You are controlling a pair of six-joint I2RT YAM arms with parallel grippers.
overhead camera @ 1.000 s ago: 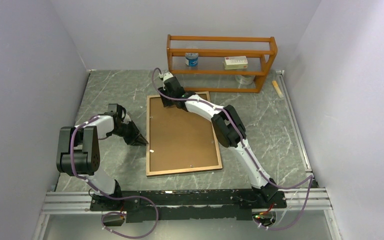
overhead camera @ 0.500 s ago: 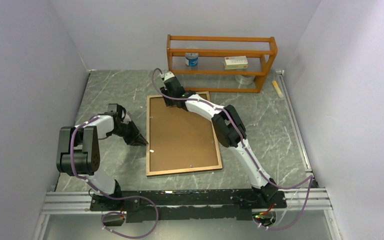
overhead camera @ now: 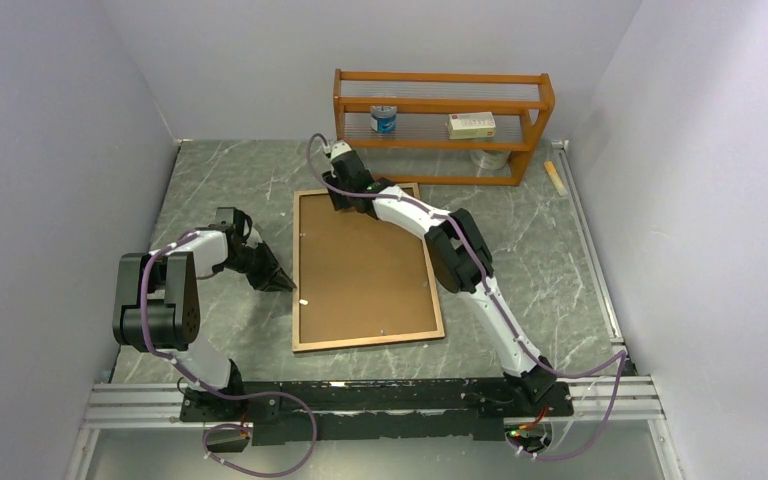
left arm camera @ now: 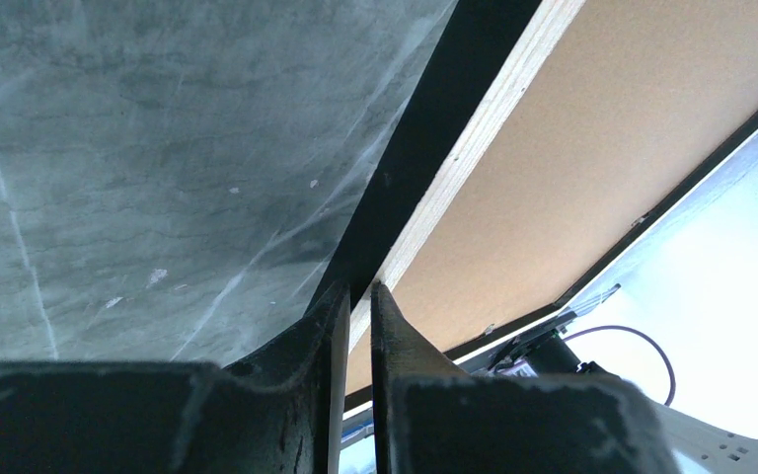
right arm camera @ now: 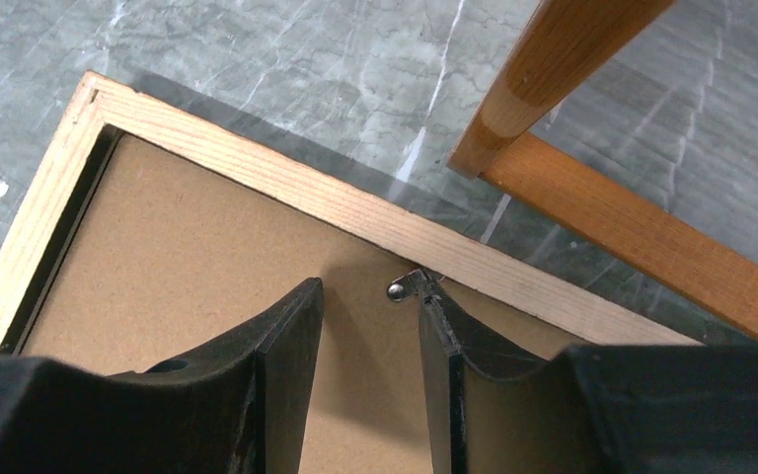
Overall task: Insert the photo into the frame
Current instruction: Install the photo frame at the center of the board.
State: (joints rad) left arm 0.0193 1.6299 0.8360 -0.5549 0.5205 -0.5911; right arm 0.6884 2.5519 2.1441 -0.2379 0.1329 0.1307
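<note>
I see one narrow-edged rectangular wooden frame (overhead camera: 368, 341) lying back-up mid-counter (overhead camera: 220, 190), with one brown cardboard sheet (overhead camera: 360, 265) inside. My right fingers (right arm camera: 286, 346) are spread at its far edge, either side of one small metal tab (right arm camera: 405, 288). My left fingers (left arm camera: 306, 346), nearly together and empty, sit at its left edge.

light wood frame (overhead camera: 365, 343), grey marbled table (overhead camera: 210, 180)
</note>
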